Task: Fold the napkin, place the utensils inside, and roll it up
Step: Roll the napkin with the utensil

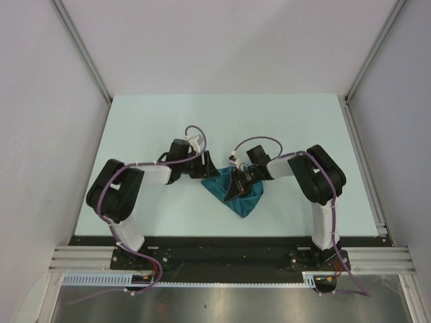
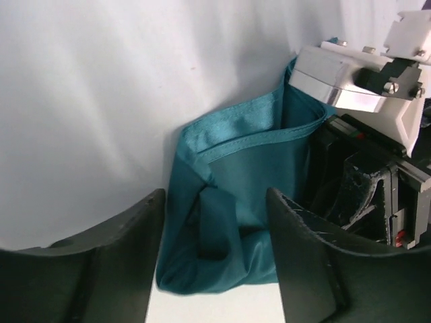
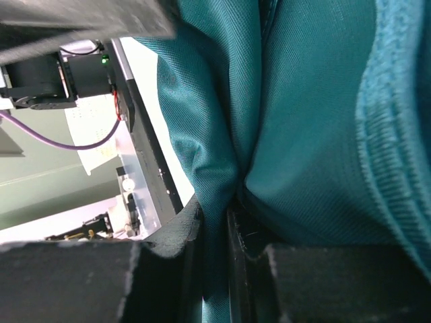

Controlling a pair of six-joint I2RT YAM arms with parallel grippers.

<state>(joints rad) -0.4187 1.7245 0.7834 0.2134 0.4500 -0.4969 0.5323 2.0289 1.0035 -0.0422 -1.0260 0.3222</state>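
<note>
Teal napkin bunched — right pincer clamped on it, left pincer apart.

A flat, pale mint-green rectangular tabletop is carrying a dark teal, slightly shiny fabric napkin. The napkin is lying a little nearer than the tabletop's middle. It is bunched into a rough triangle, with its point facing the near edge. In the left wrist view its hemmed upper edge is rising off the pale surface in loose folds, while its rounded lower corner is resting on the tabletop.
</note>
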